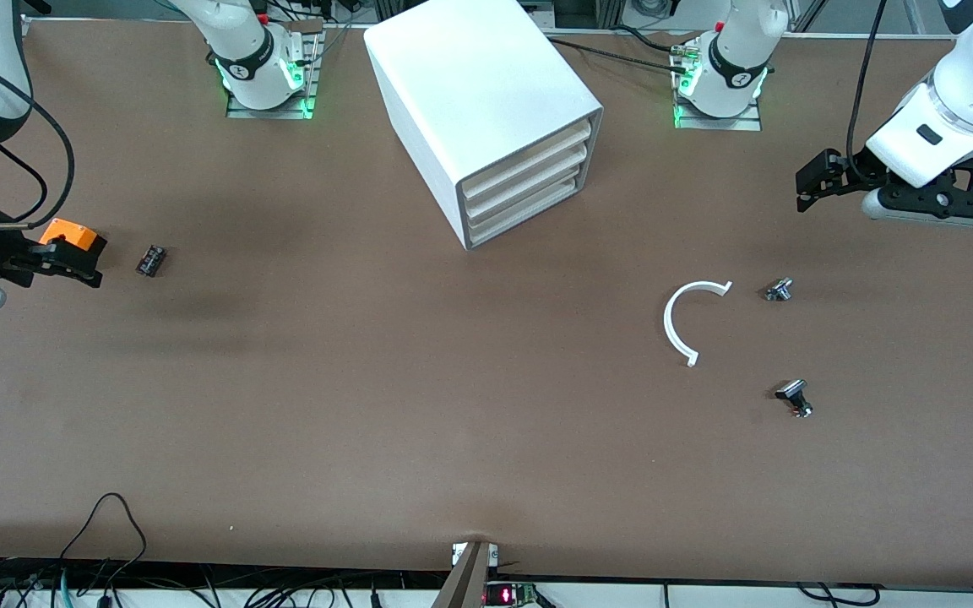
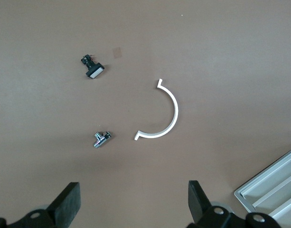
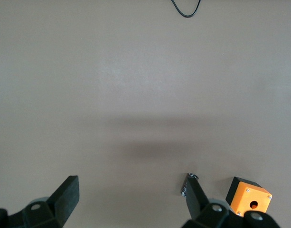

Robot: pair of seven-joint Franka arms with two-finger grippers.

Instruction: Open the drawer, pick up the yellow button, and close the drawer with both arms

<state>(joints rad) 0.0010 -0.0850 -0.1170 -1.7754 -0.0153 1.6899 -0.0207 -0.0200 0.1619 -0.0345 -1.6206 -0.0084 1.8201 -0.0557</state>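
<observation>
The white cabinet [image 1: 486,110] stands at the middle of the table between the two arm bases. Its uppermost drawer [image 1: 529,149] is shut, as are the two below it. A corner of the cabinet's drawer fronts shows in the left wrist view [image 2: 273,190]. The button is hidden. My left gripper [image 1: 818,181] hangs open and empty over the table at the left arm's end; in its wrist view [image 2: 133,202] bare table lies between its fingers. My right gripper [image 1: 73,266] is open and empty over the right arm's end, beside an orange box; its wrist view [image 3: 131,194] shows the box and a small black part by its fingers.
An orange box with a hole [image 1: 73,234] [image 3: 248,198] and a small black part [image 1: 151,260] lie by the right gripper. A white half-ring [image 1: 687,321] [image 2: 164,114], a small silver part [image 1: 779,290] [image 2: 101,139] and a black-silver part [image 1: 795,397] [image 2: 92,66] lie toward the left arm's end.
</observation>
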